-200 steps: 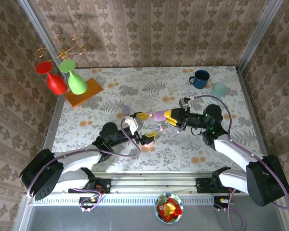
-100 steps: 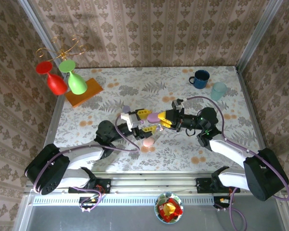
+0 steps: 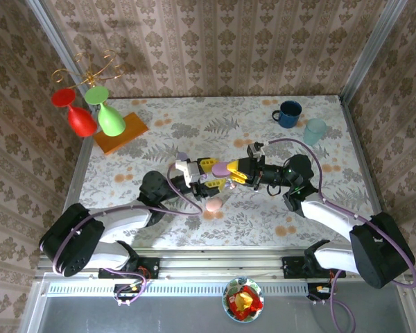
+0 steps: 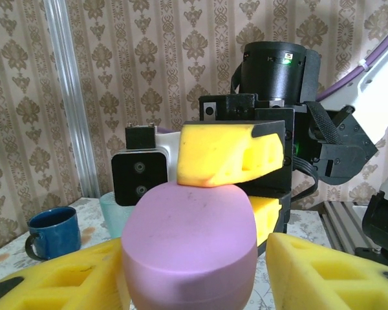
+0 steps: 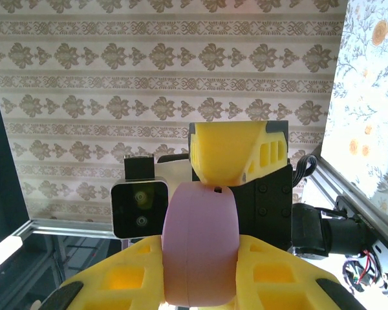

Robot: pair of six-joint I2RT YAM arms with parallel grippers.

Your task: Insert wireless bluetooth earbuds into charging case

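Observation:
A lilac charging case [image 3: 222, 167] hangs above the middle of the table, lid down. My right gripper [image 3: 237, 171] is shut on it: in the right wrist view both yellow pads press the sides of the charging case [image 5: 197, 239]. My left gripper [image 3: 215, 175] meets it from the opposite side. In the left wrist view its jaws straddle the case [image 4: 191, 239]. One pad touches the case and a narrow gap shows at the other pad [image 4: 323, 271]. The earbuds are out of view.
A pink pebble-like case [image 3: 213, 205] lies on the table below the grippers, and a small lilac piece [image 3: 182, 157] to their left. A blue mug [image 3: 288, 113] and a teal cup [image 3: 315, 129] stand back right. An orange block [image 3: 120, 132] with red and green glasses is back left.
My left gripper has left the pink case on the table, risen to the lilac case and narrowed its jaws around it. My right gripper carried the case a little leftward.

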